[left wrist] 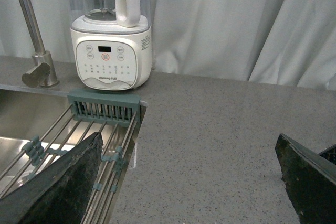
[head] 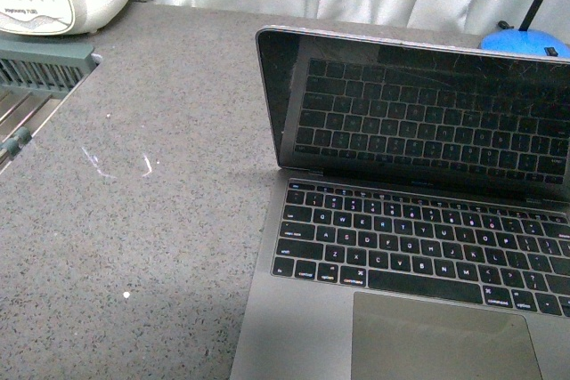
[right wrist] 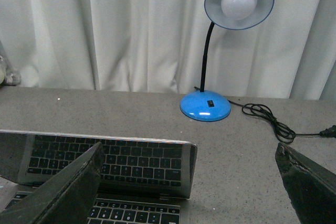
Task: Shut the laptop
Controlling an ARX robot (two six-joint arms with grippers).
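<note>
The laptop (head: 419,246) stands open on the grey countertop at the right of the front view, its dark screen (head: 419,104) tilted forward and reflecting the black keys. It also shows in the right wrist view (right wrist: 110,163), low and in front of the camera. My right gripper (right wrist: 189,182) is open, its fingers (right wrist: 63,192) wide apart, above the laptop's right rear corner and not touching it. My left gripper (left wrist: 189,182) is open and empty over bare countertop beside the sink. Neither gripper shows in the front view.
A white blender (left wrist: 113,51) stands at the back left, behind a sink (left wrist: 31,124) with a grey drying rack (left wrist: 105,108) and a tap (left wrist: 37,66). A blue desk lamp (right wrist: 210,103) with a black cord (right wrist: 273,121) stands behind the laptop. White curtains hang behind.
</note>
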